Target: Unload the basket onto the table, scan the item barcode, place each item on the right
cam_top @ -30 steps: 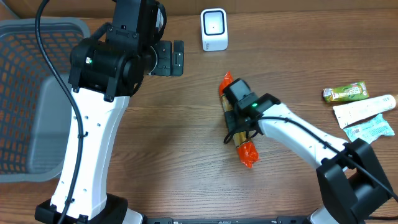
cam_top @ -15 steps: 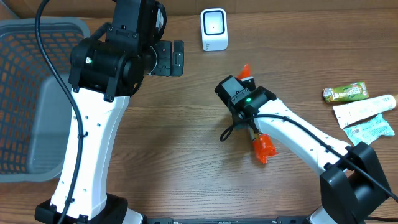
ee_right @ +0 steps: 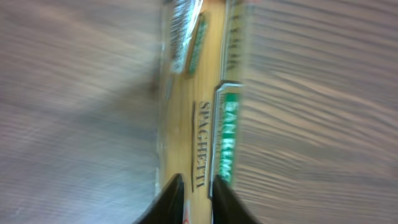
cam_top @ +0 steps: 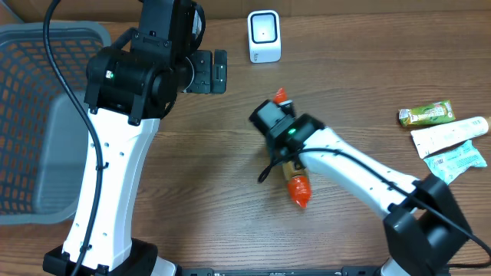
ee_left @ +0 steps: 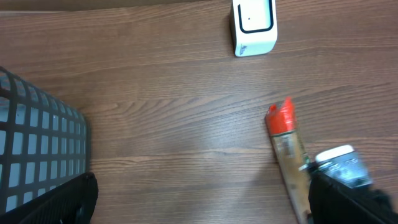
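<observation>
Spaghetti packet (cam_top: 299,188) outside basket (cam_top: 47,34), under right pincer (ee_right: 198,196) — grip unclear — left pincer (ee_left: 202,202) apart

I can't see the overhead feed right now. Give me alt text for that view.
The right arm reaches to mid-table, its wrist over a long packet with orange ends, the white scanner beyond it. The left arm stands raised beside a grey basket; a green bar, a white tube and a pale packet lie at the right edge.
</observation>
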You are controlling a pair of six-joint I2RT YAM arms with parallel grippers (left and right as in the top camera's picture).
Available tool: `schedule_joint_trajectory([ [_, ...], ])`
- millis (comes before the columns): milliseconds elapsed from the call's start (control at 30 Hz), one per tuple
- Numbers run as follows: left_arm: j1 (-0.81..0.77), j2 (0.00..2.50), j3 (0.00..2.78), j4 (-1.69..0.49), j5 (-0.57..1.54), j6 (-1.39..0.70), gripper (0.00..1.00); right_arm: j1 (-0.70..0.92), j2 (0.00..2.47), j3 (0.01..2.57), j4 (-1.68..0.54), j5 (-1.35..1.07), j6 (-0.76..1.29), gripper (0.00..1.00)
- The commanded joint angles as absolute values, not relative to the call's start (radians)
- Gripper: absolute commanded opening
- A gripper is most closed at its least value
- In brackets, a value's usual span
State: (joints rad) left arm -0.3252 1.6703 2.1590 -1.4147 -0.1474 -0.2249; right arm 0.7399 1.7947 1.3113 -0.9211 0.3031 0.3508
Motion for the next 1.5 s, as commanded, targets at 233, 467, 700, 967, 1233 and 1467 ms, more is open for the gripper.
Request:
schedule_joint_trajectory([
  [233,-0.321,1.676,2.162,-1.414,-0.157,-0.206,1.00,0.888,1.842,1.351,-0.866,0.155,0.282,0.35],
  [467,-0.321,1.675,2.162,-1.414,-0.157,-0.206,1.00,0.788,1.793,1.394,-0.941,0.155,0.287,0.48],
  [700,-0.321,1.676,2.162,-1.414,-0.157,-0.206,1.00,0.562,1.675,1.429,-1.002,0.056,0.237,0.96],
  [967,-0.321,1.676,2.162,-1.414,-0.157,-0.206,1.00,0.286,1.811,1.312,-1.007,-0.543,-0.136,1.00],
  [1233,-0.321,1.676,2.162,-1.414,-0.157,-0.206,0.99,0.288,1.948,1.256,-0.971,-0.634,-0.245,1.00],
  [1467,-0.321,1.676,2.162,-1.414,-0.157,-0.206,1.00,0.319,2.022,1.256,-0.932,-0.676,-0.247,1.00],
])
